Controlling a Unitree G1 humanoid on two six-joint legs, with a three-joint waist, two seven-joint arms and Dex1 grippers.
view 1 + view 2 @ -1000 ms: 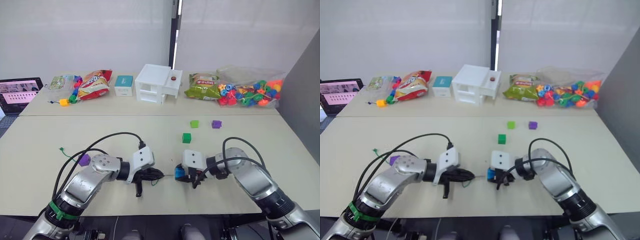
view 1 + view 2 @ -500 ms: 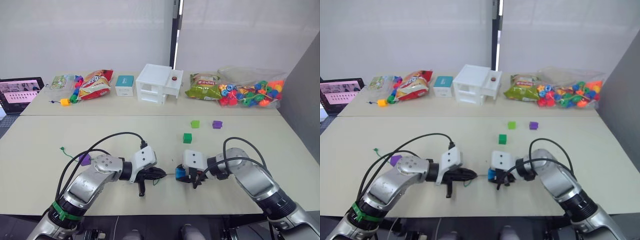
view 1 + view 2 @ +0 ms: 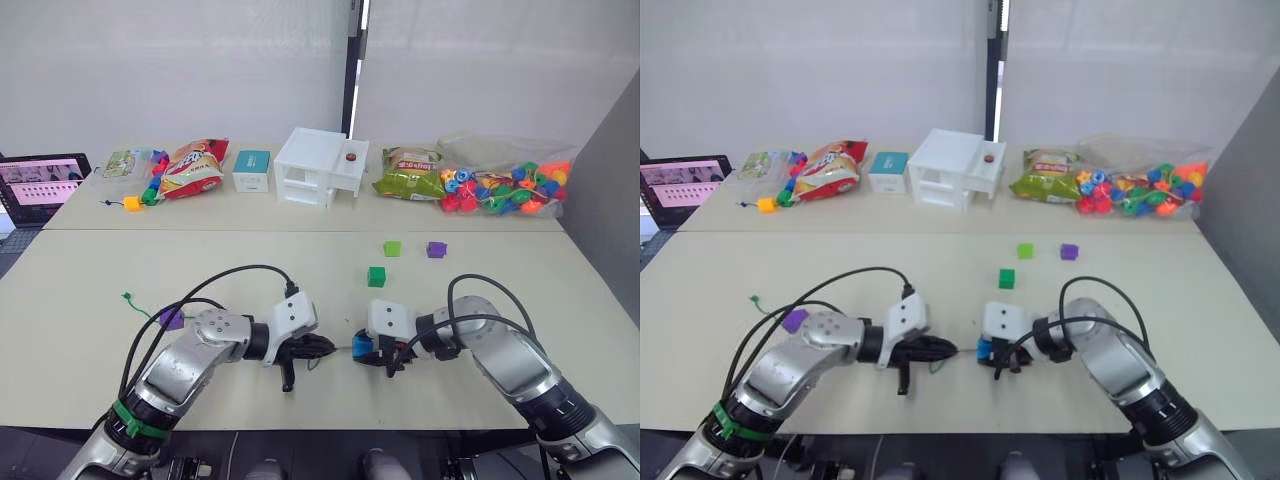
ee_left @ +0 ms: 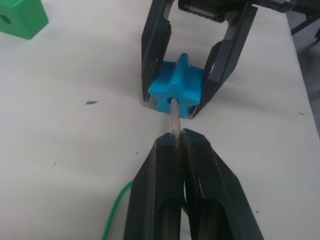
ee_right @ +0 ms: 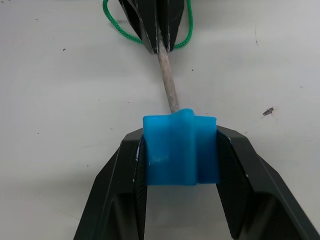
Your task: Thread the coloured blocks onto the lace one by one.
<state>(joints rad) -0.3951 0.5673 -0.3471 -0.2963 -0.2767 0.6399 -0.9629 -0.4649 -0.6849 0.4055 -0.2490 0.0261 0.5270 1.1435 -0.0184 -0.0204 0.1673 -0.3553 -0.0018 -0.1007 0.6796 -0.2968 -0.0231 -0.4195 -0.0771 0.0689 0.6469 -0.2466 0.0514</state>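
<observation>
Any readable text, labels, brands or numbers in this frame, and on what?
None can be read.
Red-and-orange snack bag: print too small to read.
Green snack bag: print too small.
Teal-and-white box: markings too blurred.
Tablet screen: content too small.
Blue block, right gripper, left gripper: no markings.

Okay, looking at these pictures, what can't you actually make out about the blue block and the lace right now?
- How far the lace's grey tip has gone into the blue block: the left wrist view shows it entering the hole, and the block hides the rest.
- Whether the tip has reached the far side: in the right wrist view no tip sticks out there, but the block hides what is inside.
- The hole and tip are too small to see in the head views.
</observation>
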